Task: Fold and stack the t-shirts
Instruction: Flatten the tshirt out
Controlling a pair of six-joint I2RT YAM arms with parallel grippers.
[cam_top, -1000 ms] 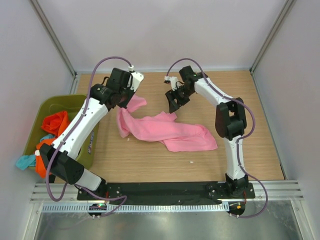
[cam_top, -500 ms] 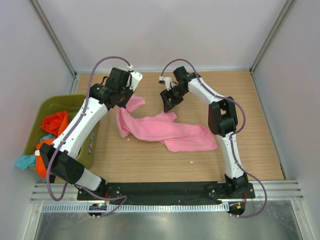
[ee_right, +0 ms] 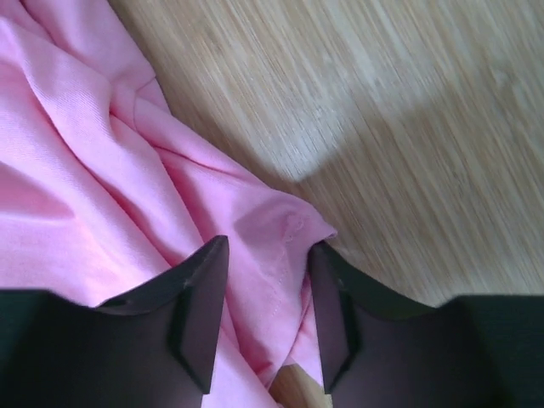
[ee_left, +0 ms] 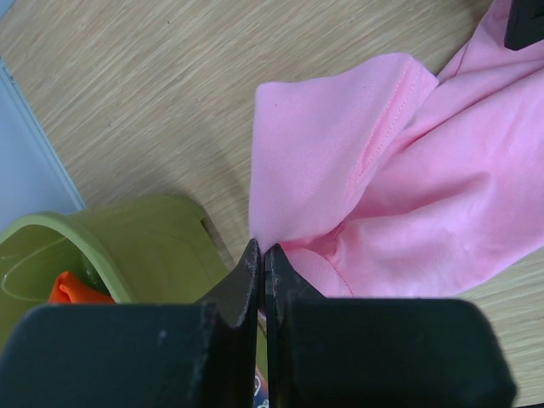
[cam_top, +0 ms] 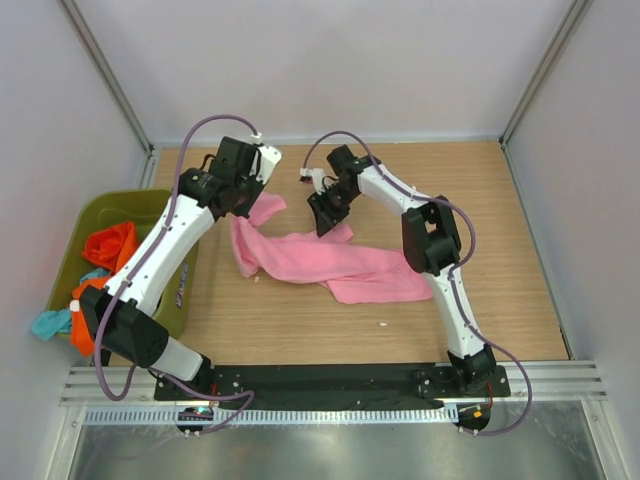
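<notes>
A bright pink t-shirt (cam_top: 340, 262) lies crumpled across the middle of the wooden table. My left gripper (cam_top: 245, 203) is shut on its left upper edge; in the left wrist view the jaws (ee_left: 262, 252) pinch the pink cloth (ee_left: 399, 170) at their tips. My right gripper (cam_top: 324, 222) stands over the shirt's upper middle corner. In the right wrist view its fingers (ee_right: 267, 255) are open, one on each side of a hemmed fold of the pink t-shirt (ee_right: 102, 161). An orange t-shirt (cam_top: 110, 245) and a teal one (cam_top: 48, 324) sit in the bin.
The olive-green plastic bin (cam_top: 150, 203) stands at the table's left edge, close under the left arm; its rim (ee_left: 144, 234) shows beside the left jaws. Grey walls enclose the table at the back and sides.
The right gripper has moved left and down onto the pink shirt's upper corner, and its jaws have narrowed around the fold. The left gripper has stayed shut and nearly still.
</notes>
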